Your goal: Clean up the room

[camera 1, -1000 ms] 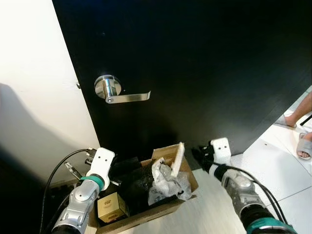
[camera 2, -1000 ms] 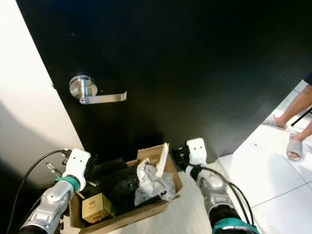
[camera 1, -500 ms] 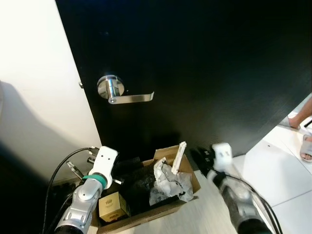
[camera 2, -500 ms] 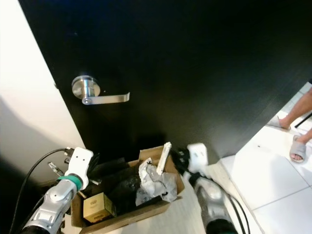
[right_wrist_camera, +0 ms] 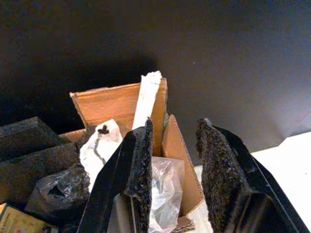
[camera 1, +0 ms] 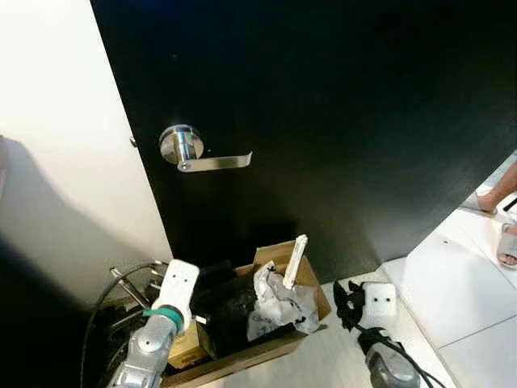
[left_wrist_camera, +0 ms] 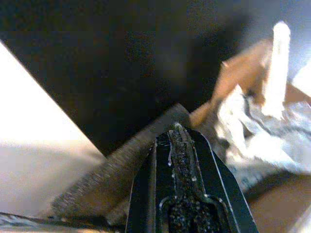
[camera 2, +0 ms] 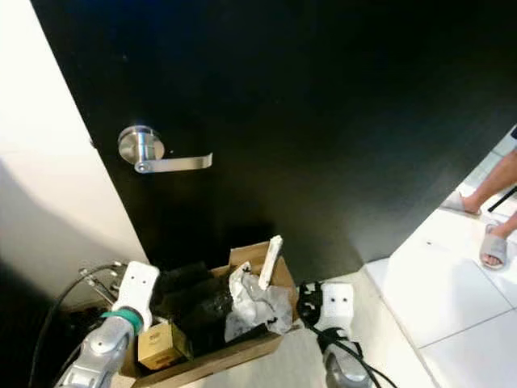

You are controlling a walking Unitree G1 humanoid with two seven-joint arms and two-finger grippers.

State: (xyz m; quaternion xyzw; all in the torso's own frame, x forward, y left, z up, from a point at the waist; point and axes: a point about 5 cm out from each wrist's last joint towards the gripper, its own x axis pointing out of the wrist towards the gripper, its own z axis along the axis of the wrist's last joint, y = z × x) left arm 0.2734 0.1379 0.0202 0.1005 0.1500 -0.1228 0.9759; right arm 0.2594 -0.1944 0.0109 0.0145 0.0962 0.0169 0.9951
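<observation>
While 1 cardboard box [camera 1: 266, 343] sits by 1 black door [camera 1: 339, 121], 2 grippers flank it.
Left gripper [left_wrist_camera: 181, 145] pressed closed; right gripper [right_wrist_camera: 171, 145] spread apart, empty; box contents partly indistinct.

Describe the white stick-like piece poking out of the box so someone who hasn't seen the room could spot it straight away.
Start at the big black door with the silver lever handle. At its foot sits an open cardboard box of rubbish. The white stick leans up against the box's raised back flap, above crumpled clear plastic; it is the one long, stiff, pale piece rising past the rim, unlike the soft dark stuff beside it.
</observation>
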